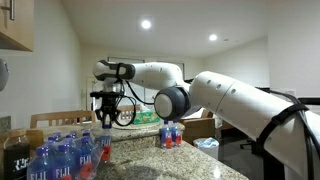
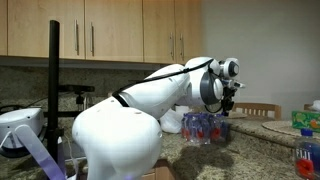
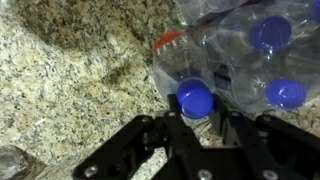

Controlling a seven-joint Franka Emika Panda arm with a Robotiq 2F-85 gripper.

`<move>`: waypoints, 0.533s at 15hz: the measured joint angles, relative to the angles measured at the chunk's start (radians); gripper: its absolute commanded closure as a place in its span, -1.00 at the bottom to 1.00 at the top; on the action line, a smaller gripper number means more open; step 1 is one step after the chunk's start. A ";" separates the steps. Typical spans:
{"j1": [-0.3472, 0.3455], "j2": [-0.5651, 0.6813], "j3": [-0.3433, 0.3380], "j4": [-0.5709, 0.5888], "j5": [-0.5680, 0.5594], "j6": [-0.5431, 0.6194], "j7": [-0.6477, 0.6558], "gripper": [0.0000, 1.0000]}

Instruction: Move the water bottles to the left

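Observation:
In the wrist view my gripper (image 3: 198, 118) is shut on a small clear water bottle (image 3: 194, 97) with a blue cap. Its black fingers (image 3: 178, 126) press on either side just below the cap, and a strip of red label shows further down. In an exterior view the gripper (image 1: 105, 122) holds this bottle (image 1: 104, 148) upright over the granite counter, right beside the wrapped pack. Two more small water bottles (image 1: 170, 135) with red labels stand together further along the counter. Both of them show in an exterior view (image 2: 305, 160). The gripper (image 2: 227, 104) hangs above the pack there.
A wrapped pack of blue-capped FIJI bottles (image 1: 55, 160) (image 3: 265, 50) (image 2: 205, 128) stands against the held bottle. The speckled granite counter (image 3: 70, 90) spreads to the other side. A wooden chair (image 1: 60, 118) stands behind the counter and cabinets (image 2: 110, 35) hang above it.

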 measured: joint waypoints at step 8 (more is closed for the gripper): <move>0.023 -0.003 -0.053 0.000 -0.043 -0.013 0.017 0.81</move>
